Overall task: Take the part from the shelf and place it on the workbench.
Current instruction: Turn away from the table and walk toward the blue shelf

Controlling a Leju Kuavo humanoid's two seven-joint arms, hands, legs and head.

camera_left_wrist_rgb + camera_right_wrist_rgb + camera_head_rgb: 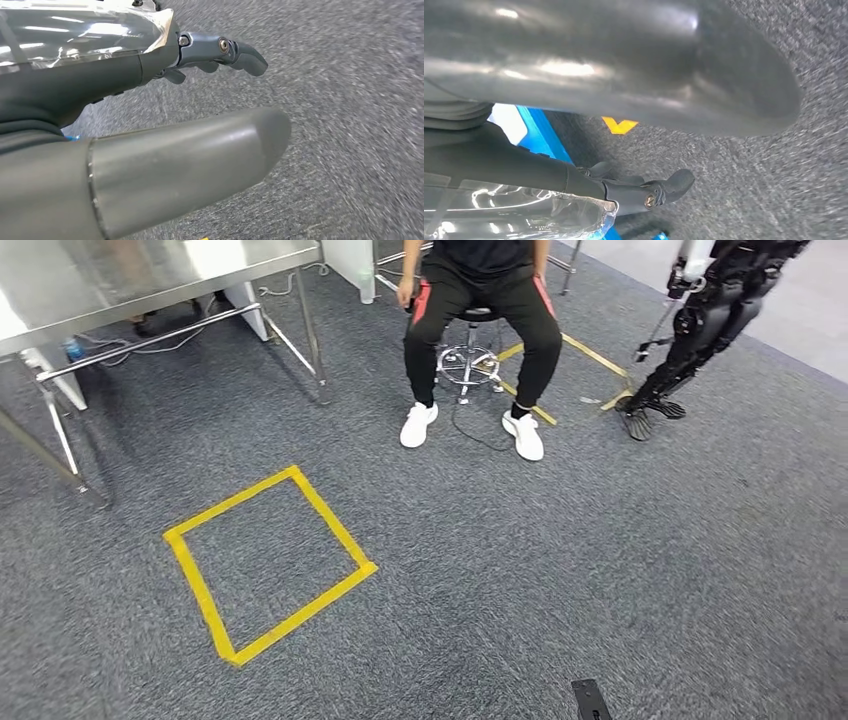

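Grey carpet beyond empty clear-wrapped left hand's fingers.

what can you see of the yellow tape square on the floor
The yellow tape square is a four-sided outline of flat yellow tape stuck to the grey carpet, seen in the head view. It sits skewed to the picture, one corner pointing toward the steel table and the opposite corner nearest the camera. The outline looks closed and complete, with carpet alone inside it. Nothing stands on it or touches it; the seated person's white shoes lie apart from it, farther from the camera.
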